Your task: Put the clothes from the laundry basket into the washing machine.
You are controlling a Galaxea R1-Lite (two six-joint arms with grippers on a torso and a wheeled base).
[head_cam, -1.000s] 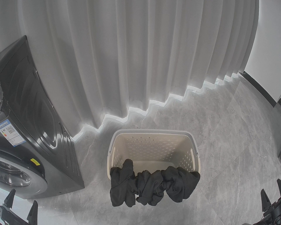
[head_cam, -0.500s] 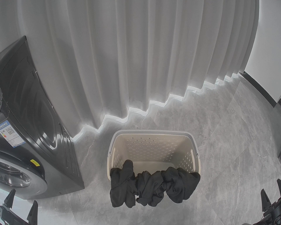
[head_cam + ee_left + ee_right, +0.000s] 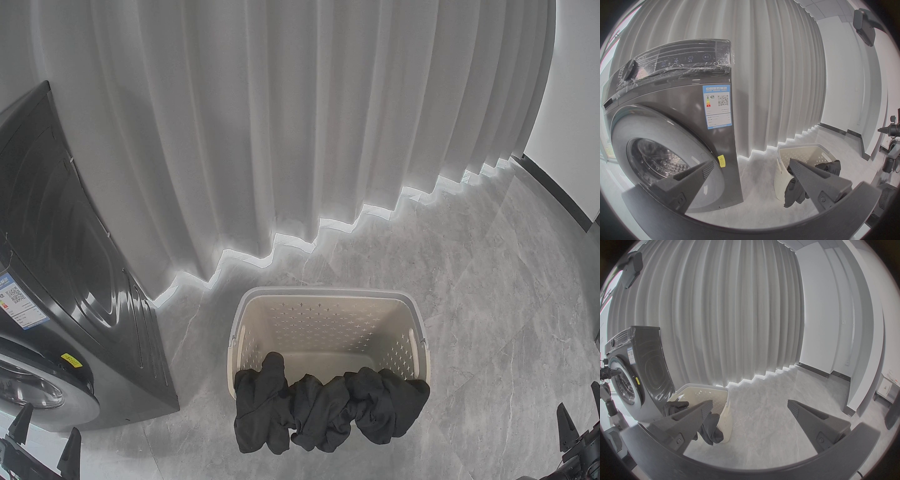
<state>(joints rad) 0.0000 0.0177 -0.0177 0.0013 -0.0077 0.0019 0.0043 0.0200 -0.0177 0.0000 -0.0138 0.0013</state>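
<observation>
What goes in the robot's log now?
clothes: over laundry basket rim | washing machine: beside basket | left gripper: open | right gripper: open

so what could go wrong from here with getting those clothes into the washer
1. The black clothes hang over the laundry basket at its near rim, mostly outside it; a partial grab could let a piece slip onto the floor.
2. The door of the washing machine looks shut, so clothes carried over first would have nowhere to go.
3. The clothes look twisted together; pulling one end could drag or tip the basket.
</observation>
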